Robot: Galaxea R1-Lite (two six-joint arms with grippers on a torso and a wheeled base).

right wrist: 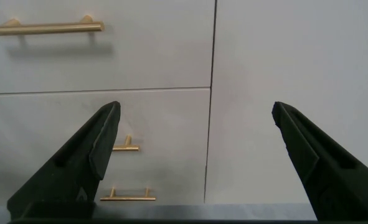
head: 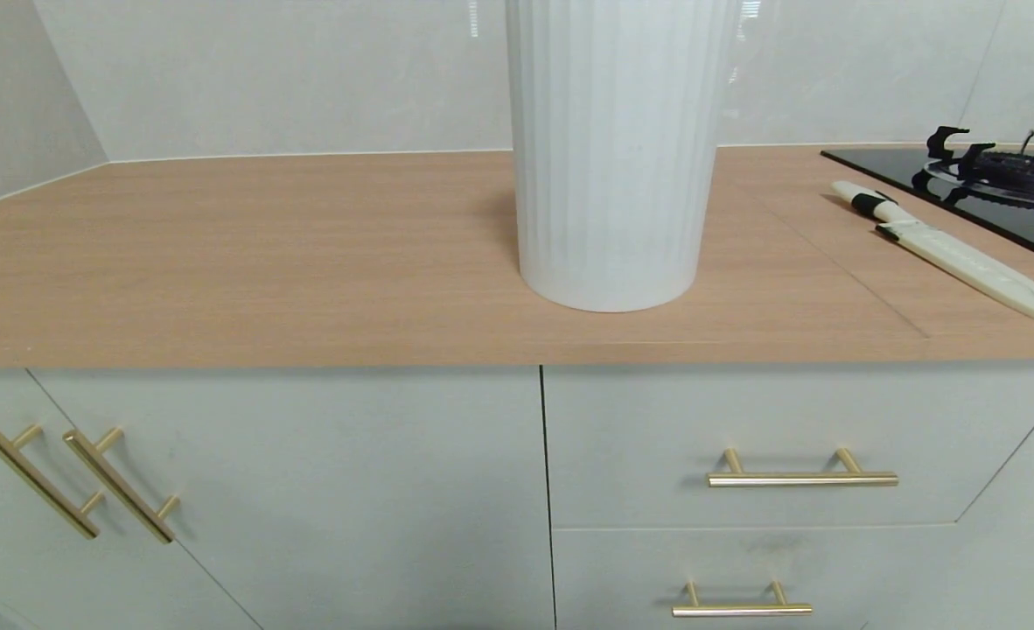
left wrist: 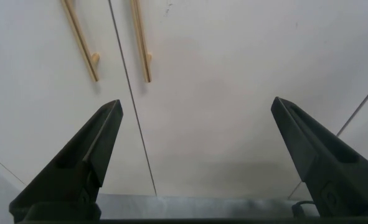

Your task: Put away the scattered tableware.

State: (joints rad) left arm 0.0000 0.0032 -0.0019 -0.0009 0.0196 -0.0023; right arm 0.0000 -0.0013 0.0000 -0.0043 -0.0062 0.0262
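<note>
The left gripper (left wrist: 195, 104) and right gripper (right wrist: 195, 107) gape empty (facing cabinet fronts (left wrist: 233, 74)). The knife (head: 941, 249), at frame right, could skid if nudged.

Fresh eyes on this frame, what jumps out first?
A tall white ribbed container stands in the middle of the countertop, near its front edge. To its right a cream knife lies flat beside the black hob. The left end effector and right end effector are open and empty, facing the pale cabinet fronts.
</note>
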